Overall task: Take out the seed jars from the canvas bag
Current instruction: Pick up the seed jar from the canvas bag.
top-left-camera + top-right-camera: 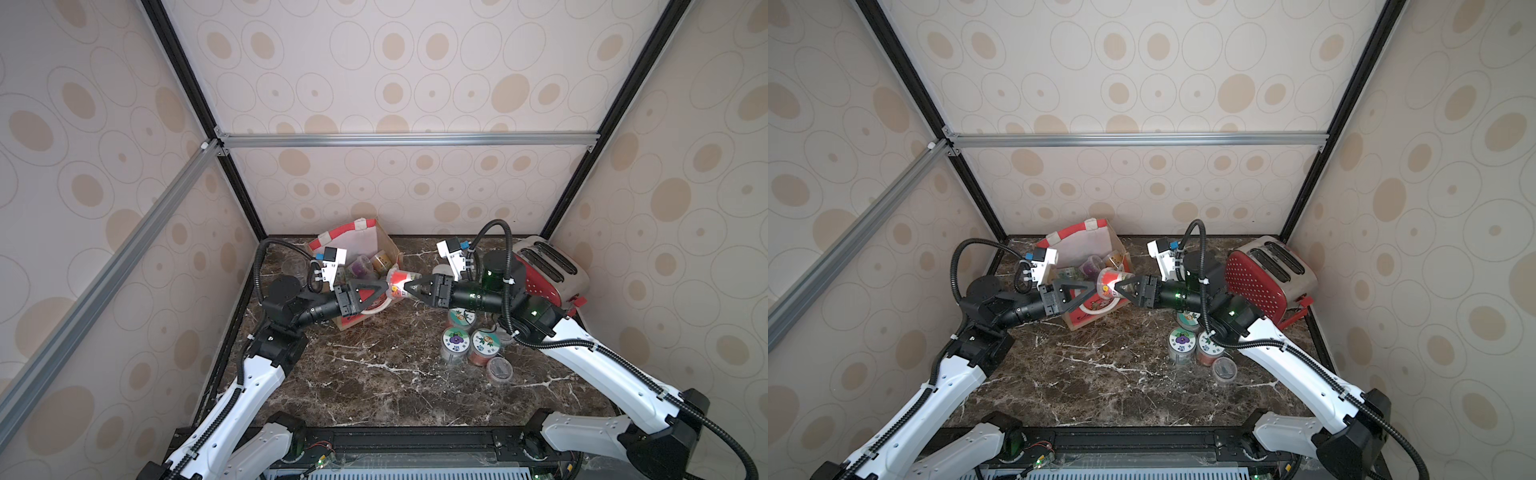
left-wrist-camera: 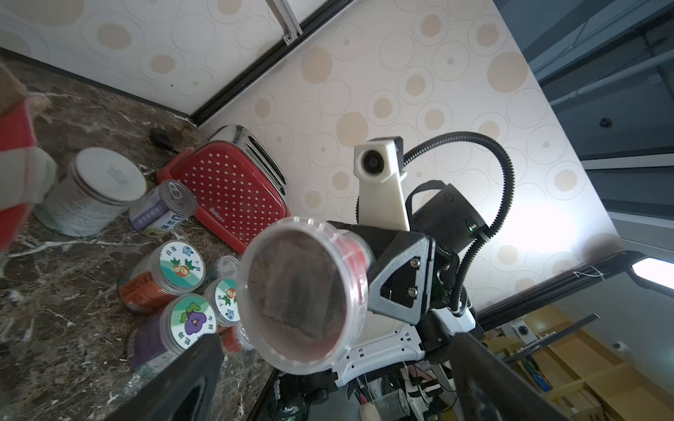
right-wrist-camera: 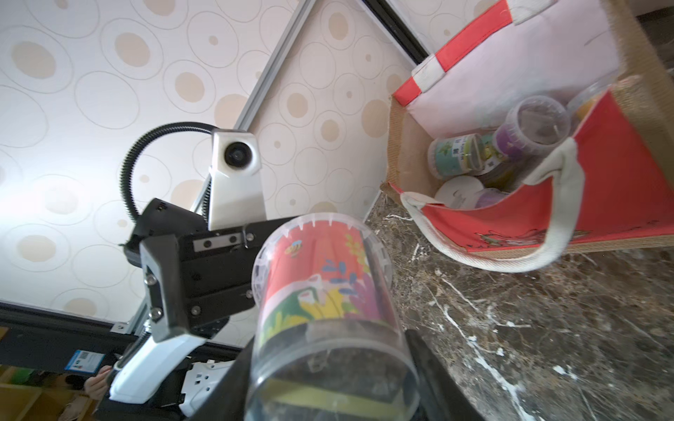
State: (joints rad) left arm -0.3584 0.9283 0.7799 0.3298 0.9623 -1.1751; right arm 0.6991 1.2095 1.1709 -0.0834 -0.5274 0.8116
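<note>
Cream walls (image 1: 415, 62) (beige ovals) box in the dark marble tabletop (image 1: 386, 374); an aluminium rail (image 1: 407, 139) crosses behind.

Robot test booth in a lab: patterned wall panels (image 1: 415, 62), aluminium framing (image 1: 407, 139), marble-look tabletop (image 1: 374, 382), red toaster (image 1: 548, 270).

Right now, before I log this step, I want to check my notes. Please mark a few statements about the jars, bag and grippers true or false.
1. The right gripper is shut on the red-labelled jar. True.
2. The left gripper clamps that jar too. False: its jaws stand wide open.
3. The canvas bag is empty. False: several jars lie inside.
4. Sticker-lidded jars stand on the table near the toaster. True.
5. The toaster is blue. False: it is red with white dots.
</note>
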